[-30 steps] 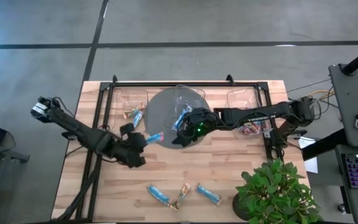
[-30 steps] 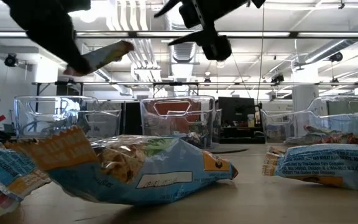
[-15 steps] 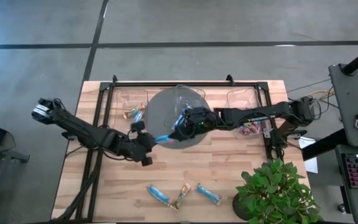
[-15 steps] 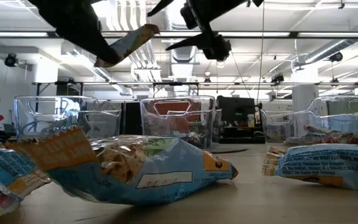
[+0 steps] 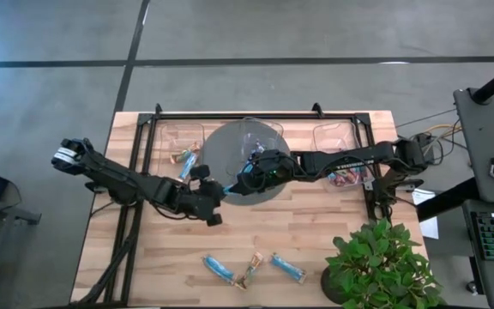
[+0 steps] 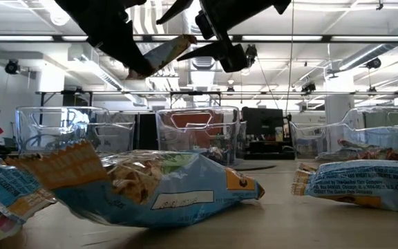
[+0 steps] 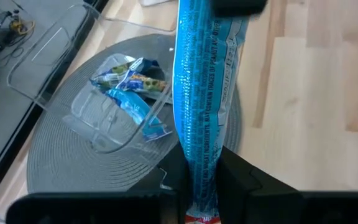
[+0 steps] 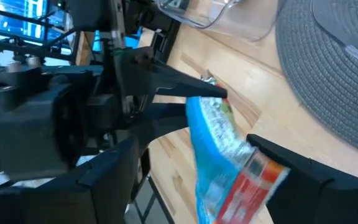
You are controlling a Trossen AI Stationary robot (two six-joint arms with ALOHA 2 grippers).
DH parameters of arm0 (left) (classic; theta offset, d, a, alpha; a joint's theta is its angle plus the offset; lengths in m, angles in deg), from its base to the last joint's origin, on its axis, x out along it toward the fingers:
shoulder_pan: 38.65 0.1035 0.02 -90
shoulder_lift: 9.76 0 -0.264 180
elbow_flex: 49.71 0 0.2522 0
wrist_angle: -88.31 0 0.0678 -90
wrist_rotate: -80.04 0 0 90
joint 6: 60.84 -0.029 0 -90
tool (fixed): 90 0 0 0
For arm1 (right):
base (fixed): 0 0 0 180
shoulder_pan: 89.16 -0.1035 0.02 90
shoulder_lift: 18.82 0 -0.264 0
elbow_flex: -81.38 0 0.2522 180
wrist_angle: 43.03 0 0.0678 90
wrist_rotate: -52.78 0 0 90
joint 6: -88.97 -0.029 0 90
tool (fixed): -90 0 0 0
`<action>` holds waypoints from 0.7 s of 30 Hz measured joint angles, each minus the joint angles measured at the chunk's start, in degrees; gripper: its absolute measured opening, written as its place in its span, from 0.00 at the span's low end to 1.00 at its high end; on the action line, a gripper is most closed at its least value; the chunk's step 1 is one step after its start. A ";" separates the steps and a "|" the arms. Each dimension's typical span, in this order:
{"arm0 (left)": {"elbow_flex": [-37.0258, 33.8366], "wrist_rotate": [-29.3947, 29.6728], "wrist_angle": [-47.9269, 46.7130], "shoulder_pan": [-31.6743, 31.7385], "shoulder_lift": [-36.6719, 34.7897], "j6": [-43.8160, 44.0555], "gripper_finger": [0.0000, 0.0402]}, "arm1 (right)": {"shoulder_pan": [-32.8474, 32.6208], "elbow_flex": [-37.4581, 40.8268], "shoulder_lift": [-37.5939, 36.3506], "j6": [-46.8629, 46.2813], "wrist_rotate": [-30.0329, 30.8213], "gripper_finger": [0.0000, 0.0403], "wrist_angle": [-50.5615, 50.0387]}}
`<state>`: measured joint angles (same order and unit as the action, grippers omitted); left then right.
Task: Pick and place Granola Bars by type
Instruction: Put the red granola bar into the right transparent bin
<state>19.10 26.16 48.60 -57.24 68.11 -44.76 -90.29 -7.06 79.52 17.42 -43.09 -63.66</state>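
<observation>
My left fingers [image 7: 201, 186] clamp one end of a blue granola bar [image 7: 201, 81], holding it above the counter [image 5: 316, 232] beside the round grey mat [image 5: 238, 154]. My right fingers [image 8: 194, 180] stand apart on either side of the bar's other end. Three more bars [image 5: 251, 269] lie on the counter, well apart from both.

Three bars [image 5: 253, 269] lie on the table's [image 5: 333, 220] front edge, before the mat [image 5: 221, 146].

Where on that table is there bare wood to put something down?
Bare wood: the front left corner, left of the three loose bars, and the strip between those bars and the grey mat. Crowded: the mat, where both grippers meet over a blue bar.
</observation>
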 joint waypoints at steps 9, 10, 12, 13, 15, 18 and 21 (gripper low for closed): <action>0.02 -0.02 1.06 0.15 -0.13 0.17 0.10 | 0.00 0.00 0.00 0.65 -0.02 0.59 -0.94; 0.02 -0.02 1.05 0.15 -0.14 0.17 0.10 | 0.00 0.00 0.00 0.82 -0.02 0.57 -1.14; 0.02 0.00 1.07 0.17 -0.15 0.17 0.10 | 0.00 0.00 0.00 1.01 -0.02 0.54 -1.51; 0.02 0.02 1.09 0.17 -0.15 0.17 0.10 | 0.00 0.00 0.00 1.04 -0.01 0.52 -1.79; 0.02 0.02 1.09 0.21 -0.15 0.17 0.10 | 0.00 0.00 0.00 1.04 -0.02 0.49 -1.91; 0.02 0.07 1.18 0.22 -0.15 0.17 0.10 | 0.00 0.00 0.00 1.45 -0.02 0.46 -1.89; 0.17 0.11 1.66 0.22 -0.15 0.15 0.10 | 0.02 0.00 0.00 1.69 0.00 0.43 -1.89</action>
<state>19.27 26.27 50.26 -57.02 67.95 -44.61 -90.27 -7.06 79.52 19.11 -43.09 -65.55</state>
